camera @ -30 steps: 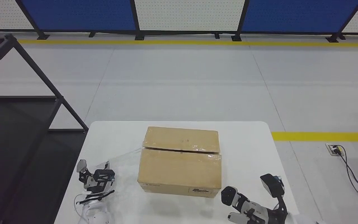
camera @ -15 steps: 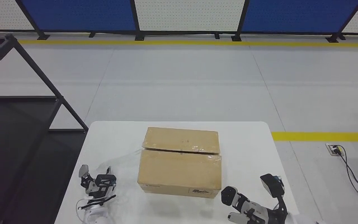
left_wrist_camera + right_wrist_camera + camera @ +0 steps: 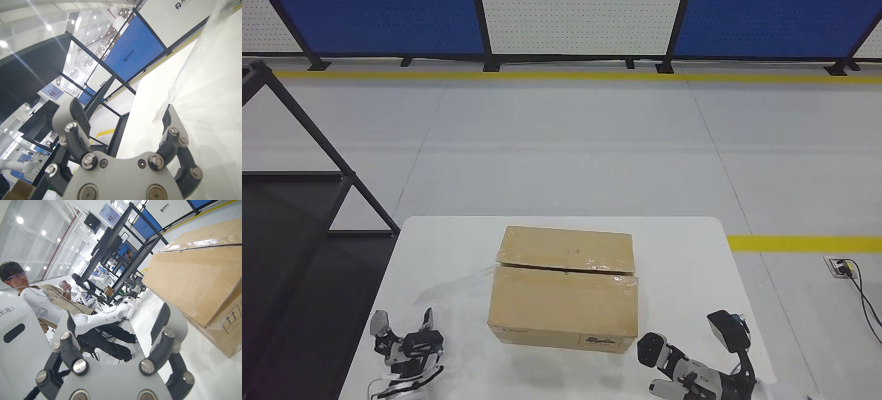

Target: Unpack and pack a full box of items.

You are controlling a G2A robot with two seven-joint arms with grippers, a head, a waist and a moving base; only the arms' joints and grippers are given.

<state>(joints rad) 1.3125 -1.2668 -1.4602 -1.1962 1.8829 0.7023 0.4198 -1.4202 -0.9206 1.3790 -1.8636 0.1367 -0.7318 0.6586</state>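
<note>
Box (image 3: 564,298): brown cardboard, rectangular, glossy clear tape on top seam; on white table (image 3: 682,250), betw. left gripper (image 3: 402,326) & right gripper (image 3: 688,340), touching neither. Both claws' fingers apart.

Left gripper (image 3: 402,322) slid step by step toward lower left corner of top view, farther from box (image 3: 564,300); clear strip (image 3: 450,287) lies loose on table between it and box.

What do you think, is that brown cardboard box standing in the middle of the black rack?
No. The brown cardboard box stands in the middle of the white table, not on the black rack, as the top view shows.
</note>
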